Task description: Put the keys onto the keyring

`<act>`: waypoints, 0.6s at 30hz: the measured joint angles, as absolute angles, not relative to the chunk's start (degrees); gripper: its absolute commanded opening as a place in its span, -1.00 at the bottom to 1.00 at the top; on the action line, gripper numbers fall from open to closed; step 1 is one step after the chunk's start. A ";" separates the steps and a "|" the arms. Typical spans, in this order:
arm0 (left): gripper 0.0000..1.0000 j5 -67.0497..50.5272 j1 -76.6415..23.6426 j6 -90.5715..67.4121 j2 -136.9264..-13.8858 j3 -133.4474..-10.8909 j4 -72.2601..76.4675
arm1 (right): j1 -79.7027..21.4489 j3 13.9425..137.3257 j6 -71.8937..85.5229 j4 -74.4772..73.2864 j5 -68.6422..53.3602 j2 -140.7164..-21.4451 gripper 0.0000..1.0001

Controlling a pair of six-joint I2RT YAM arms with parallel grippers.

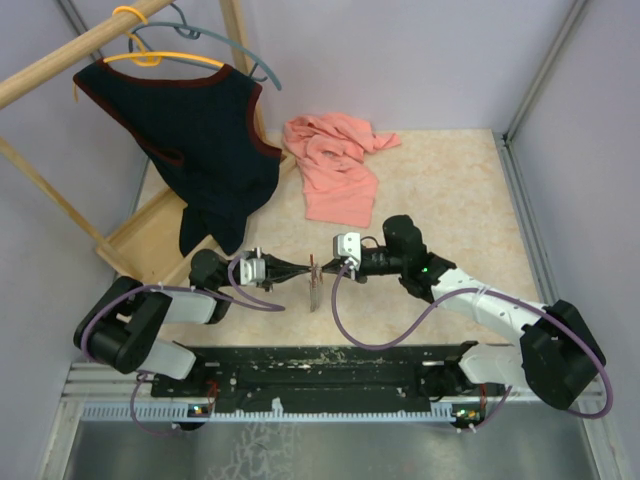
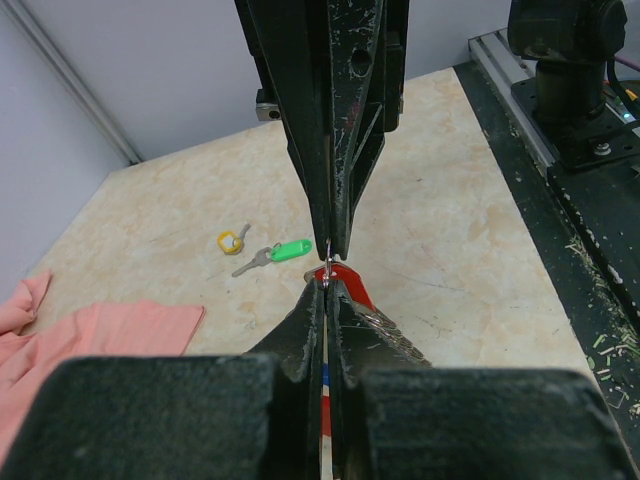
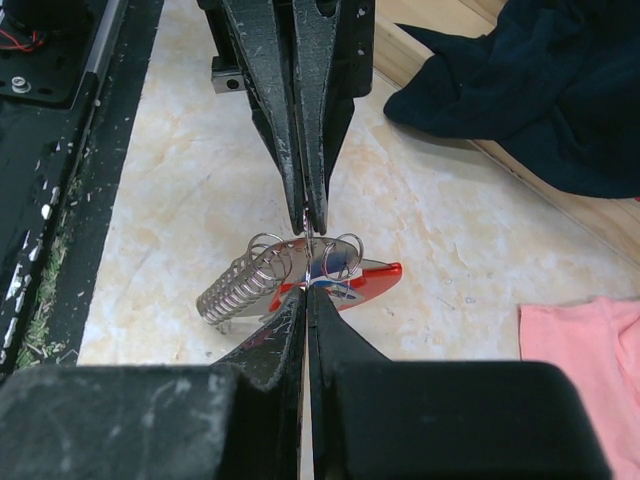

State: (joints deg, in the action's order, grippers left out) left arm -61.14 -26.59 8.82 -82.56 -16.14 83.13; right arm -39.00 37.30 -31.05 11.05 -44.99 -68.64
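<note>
Both left pincer [image 2: 328,286] and right pincer [image 3: 305,293] clamp keyring [image 3: 372,277]; green key [image 2: 287,250] loose on desk [image 2: 455,225]. Next you free one, fetch key.

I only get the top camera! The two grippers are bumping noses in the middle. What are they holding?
Observer: The right wrist view shows the keyring between them, red on one side and a grey metal coil on the other.
Operator: Are both pinching it?
Observer: It looks so. The left gripper and right gripper each have their fingers closed to a slit right at it.
Operator: Where are the keys?
Observer: The left wrist view shows a green key and a yellow key lying on the table, off the keyring.
</note>
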 measured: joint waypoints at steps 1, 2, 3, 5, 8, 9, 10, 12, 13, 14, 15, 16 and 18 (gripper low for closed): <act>-1.00 -61.14 -26.59 8.82 -82.59 -16.14 83.13 | -39.00 37.30 -31.05 11.05 -44.95 -68.64 -1.00; -1.00 -61.14 -26.59 8.80 -82.59 -16.14 83.11 | -39.00 37.30 -31.07 11.05 -44.88 -68.64 -1.00; -1.00 -61.14 -26.59 8.80 -82.59 -16.14 83.11 | -39.00 37.30 -31.07 11.05 -44.86 -68.64 -1.00; -1.00 -61.14 -26.59 8.80 -82.59 -16.14 83.13 | -39.00 37.30 -31.09 11.05 -44.84 -68.64 -1.00; -1.00 -61.17 -26.59 8.80 -82.56 -16.14 83.11 | -39.00 37.30 -31.07 11.07 -44.88 -68.64 -1.00; -1.00 -61.19 -26.59 8.80 -82.59 -16.14 83.11 | -39.00 37.30 -31.07 11.09 -44.91 -68.64 -1.00; -1.00 -61.19 -26.59 8.80 -82.59 -16.14 83.11 | -39.00 37.30 -31.07 11.09 -44.91 -68.64 -1.00; -1.00 -61.23 -26.59 8.78 -82.56 -16.14 83.11 | -39.00 37.30 -31.05 11.09 -44.95 -68.64 -1.00; -1.00 -61.30 -26.59 8.78 -82.59 -16.14 83.11 | -39.00 37.30 -31.05 11.11 -45.01 -68.64 -1.00; -1.00 -61.36 -26.59 8.75 -82.59 -16.14 83.11 | -39.00 37.30 -31.05 11.11 -45.12 -68.64 -1.00; -1.00 -61.43 -26.59 8.75 -82.59 -16.14 83.11 | -39.00 37.30 -31.05 11.11 -45.15 -68.64 -1.00; -1.00 -61.52 -26.59 8.75 -82.59 -16.14 83.11 | -39.00 37.30 -31.05 11.14 -45.19 -68.64 -1.00; -1.00 -61.60 -26.59 8.71 -82.59 -16.14 83.11 | -39.00 37.30 -31.05 11.14 -45.30 -68.64 -1.00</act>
